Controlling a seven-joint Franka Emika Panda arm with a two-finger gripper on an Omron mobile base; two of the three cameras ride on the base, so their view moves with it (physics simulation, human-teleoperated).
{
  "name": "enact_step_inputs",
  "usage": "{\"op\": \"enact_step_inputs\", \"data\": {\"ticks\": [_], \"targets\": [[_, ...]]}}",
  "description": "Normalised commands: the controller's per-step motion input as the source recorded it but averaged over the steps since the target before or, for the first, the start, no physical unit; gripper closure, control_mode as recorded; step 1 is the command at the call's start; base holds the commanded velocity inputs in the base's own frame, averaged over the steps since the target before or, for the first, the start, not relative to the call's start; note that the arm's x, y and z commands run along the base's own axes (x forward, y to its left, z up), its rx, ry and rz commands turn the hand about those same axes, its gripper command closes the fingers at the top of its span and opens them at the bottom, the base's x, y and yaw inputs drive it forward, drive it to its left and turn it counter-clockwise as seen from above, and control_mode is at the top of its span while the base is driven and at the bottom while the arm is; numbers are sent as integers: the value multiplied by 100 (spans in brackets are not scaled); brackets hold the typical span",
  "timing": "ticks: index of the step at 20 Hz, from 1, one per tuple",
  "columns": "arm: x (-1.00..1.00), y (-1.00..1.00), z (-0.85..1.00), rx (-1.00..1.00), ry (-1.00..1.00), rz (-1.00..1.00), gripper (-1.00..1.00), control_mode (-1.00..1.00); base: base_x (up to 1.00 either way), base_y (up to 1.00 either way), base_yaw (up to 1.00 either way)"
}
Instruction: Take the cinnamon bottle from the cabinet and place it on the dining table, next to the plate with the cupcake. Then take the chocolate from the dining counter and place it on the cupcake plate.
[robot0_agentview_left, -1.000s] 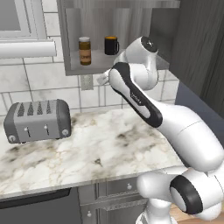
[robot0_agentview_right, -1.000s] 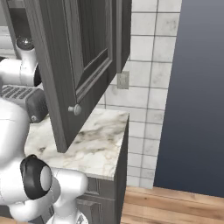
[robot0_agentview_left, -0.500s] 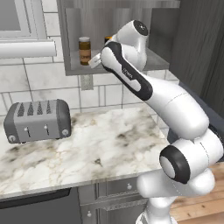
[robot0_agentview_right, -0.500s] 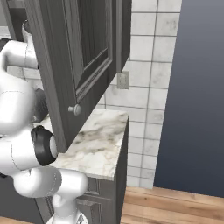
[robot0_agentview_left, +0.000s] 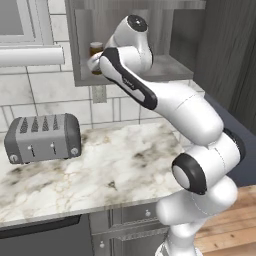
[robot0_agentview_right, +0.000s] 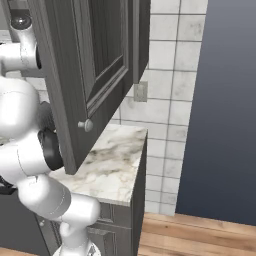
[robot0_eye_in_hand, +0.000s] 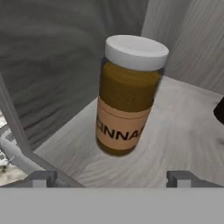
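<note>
Arm has swung further up into the open cabinet since a second ago, hiding the dark mug. One cinnamon bottle stands upright on the cabinet shelf, white cap on, ahead of the tool, whose two tips are spread, touching nothing. One toaster on the marble tabletop.

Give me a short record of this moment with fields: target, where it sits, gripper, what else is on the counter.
target: cinnamon bottle, white cap, upright
location: on the cabinet shelf, near its front edge
gripper: gripper just in front of the bottle, jaws spread wider than it, not touching it
cabinet door: cabinet door swung open
counter: toaster on the marble counter
task stage: bottle not yet grasped
</note>
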Motion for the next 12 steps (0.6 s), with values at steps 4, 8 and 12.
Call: {"op": "enact_step_inputs", "data": {"ticks": [4, 8, 12], "targets": [[9, 4, -3, 1, 1, 1, -100, -100, 0, 0, 0], [50, 6, 0, 0, -15, 0, -100, -100, 0, 0, 0], [48, 14, -8, 0, -13, 0, -100, -100, 0, 0, 0]]}}
